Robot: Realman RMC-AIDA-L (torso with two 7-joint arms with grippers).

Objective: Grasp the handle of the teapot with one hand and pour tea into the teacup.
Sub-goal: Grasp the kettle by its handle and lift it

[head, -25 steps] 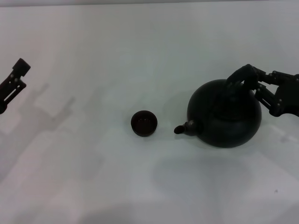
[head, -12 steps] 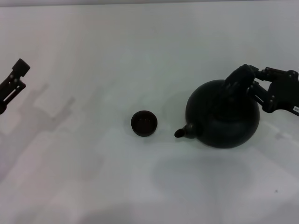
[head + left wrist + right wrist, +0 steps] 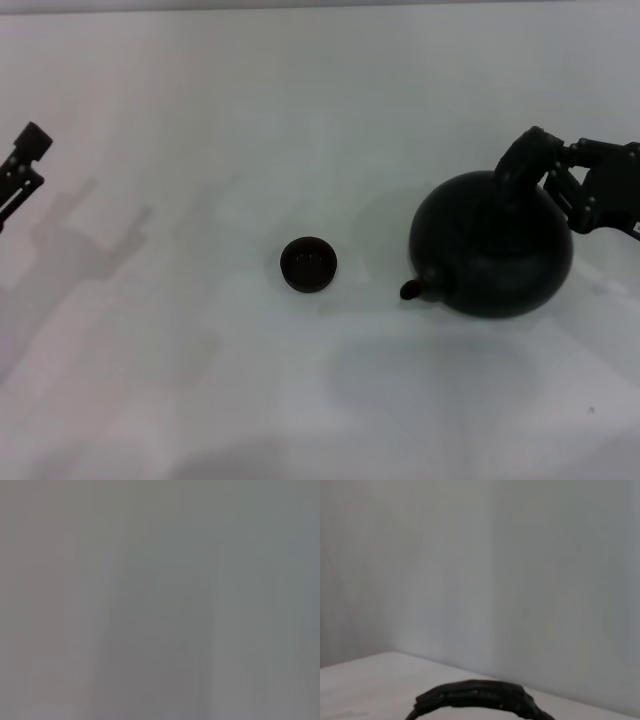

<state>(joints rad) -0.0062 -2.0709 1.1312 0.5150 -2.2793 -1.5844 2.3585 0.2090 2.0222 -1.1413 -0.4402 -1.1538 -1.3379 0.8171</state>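
Note:
The large black teapot (image 3: 492,250) is at the right of the white table, its short spout (image 3: 411,290) pointing left toward the teacup. The black arched handle (image 3: 522,160) rises at the pot's far right side. It also shows as a dark arc in the right wrist view (image 3: 480,696). My right gripper (image 3: 548,172) is shut on the handle. The tiny dark teacup (image 3: 308,264) stands to the left of the spout, apart from it. No tea shows between spout and cup. My left gripper (image 3: 22,160) is parked at the far left edge.
The white table (image 3: 200,380) stretches bare around cup and teapot. A pale wall fills the right wrist view; the left wrist view shows only a grey blur.
The teapot has shifted a little to the right and turned, so its spout now sits lower and farther from the cup. My right gripper rose slightly with the handle. My left arm drew a little farther left.

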